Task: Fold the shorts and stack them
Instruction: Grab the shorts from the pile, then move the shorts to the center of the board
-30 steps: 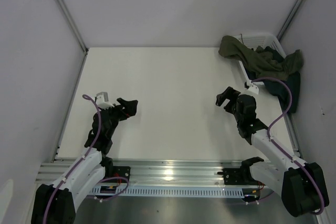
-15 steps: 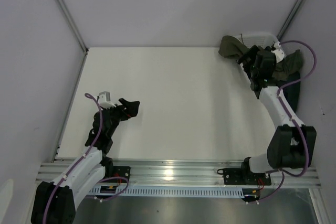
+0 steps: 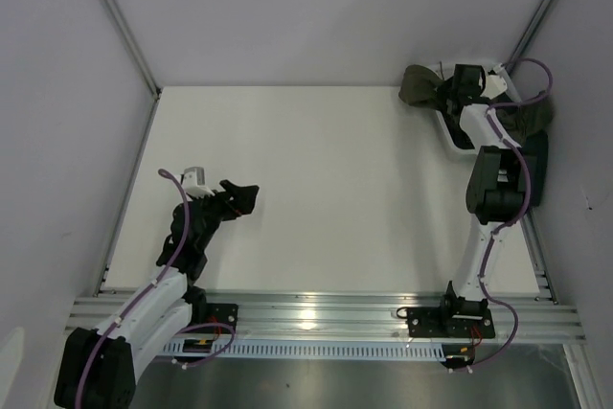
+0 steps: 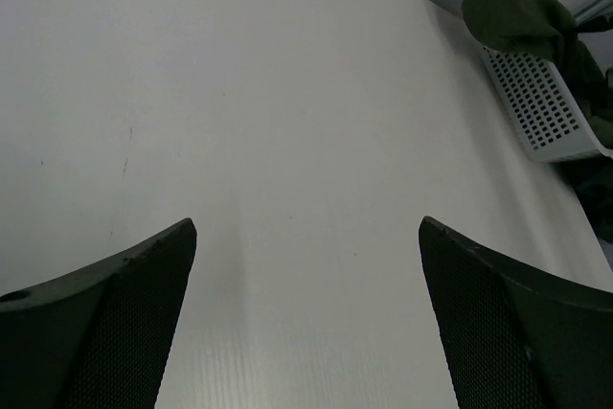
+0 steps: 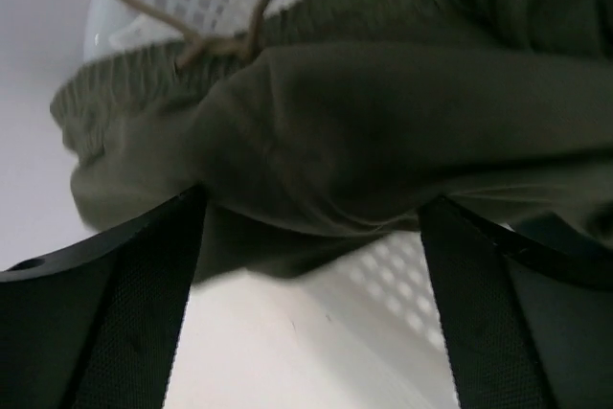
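The olive-green shorts (image 3: 418,85) hang over the rim of the white mesh basket (image 3: 447,129) in the far right corner. The dark navy-teal shorts (image 3: 537,166) trail down the basket's right side. My right gripper (image 3: 445,95) is stretched out to the basket with its fingertips at the olive cloth. In the right wrist view the olive shorts (image 5: 383,102) fill the top of the frame, a drawstring (image 5: 215,40) dangles, and the right gripper (image 5: 311,227) is open with the cloth's lower fold just above the gap. My left gripper (image 4: 306,237) is open over bare table (image 4: 287,122).
White walls close in the table on the left, far and right sides. The basket (image 4: 546,107) with olive cloth (image 4: 508,11) draped on it shows far off in the left wrist view. The left arm (image 3: 192,227) rests at the near left.
The right arm swung from the near right of the table out to the basket in the far right corner, bringing its open jaws up to the olive shorts. The left arm barely moved.
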`<state>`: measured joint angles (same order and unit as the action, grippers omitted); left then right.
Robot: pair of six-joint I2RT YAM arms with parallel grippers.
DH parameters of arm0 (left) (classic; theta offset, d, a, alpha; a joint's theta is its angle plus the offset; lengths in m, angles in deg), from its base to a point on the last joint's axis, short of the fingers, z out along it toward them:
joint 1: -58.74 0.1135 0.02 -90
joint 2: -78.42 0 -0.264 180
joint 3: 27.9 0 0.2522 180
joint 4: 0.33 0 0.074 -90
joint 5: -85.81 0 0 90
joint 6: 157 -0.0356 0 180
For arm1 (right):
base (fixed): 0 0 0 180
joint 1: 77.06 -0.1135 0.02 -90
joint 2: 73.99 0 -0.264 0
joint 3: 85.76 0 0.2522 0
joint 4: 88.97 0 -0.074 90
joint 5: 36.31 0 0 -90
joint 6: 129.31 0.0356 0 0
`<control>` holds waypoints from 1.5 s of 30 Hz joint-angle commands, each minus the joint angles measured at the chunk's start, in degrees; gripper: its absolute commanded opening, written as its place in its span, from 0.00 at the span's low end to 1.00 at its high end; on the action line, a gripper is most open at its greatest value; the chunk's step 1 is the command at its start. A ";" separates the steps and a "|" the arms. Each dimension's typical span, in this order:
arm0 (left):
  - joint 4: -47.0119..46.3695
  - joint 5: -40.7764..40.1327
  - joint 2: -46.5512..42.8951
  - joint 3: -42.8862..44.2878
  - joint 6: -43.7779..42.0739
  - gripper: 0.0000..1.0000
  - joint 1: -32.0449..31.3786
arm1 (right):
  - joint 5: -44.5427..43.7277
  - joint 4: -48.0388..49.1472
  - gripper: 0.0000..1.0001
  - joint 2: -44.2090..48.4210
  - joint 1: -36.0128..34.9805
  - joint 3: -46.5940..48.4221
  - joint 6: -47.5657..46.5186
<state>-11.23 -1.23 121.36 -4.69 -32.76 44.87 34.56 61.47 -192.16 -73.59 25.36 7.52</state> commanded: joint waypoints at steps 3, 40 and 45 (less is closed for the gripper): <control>-2.05 0.29 0.65 2.24 -1.90 0.99 -1.86 | -6.53 -5.21 0.74 -10.05 -0.48 16.09 -3.30; 4.27 -7.88 -6.28 2.67 -3.39 0.99 -3.71 | 29.05 -15.81 0.65 38.47 -20.44 -18.34 -18.70; 4.54 -7.97 -7.08 2.50 -3.65 0.99 -3.71 | 26.44 -16.65 0.79 37.91 -18.58 -26.85 -19.67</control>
<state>-6.69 -8.07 114.83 -3.95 -35.14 41.59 61.36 50.13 -157.84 -92.04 3.03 -11.87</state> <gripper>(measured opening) 0.992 0.764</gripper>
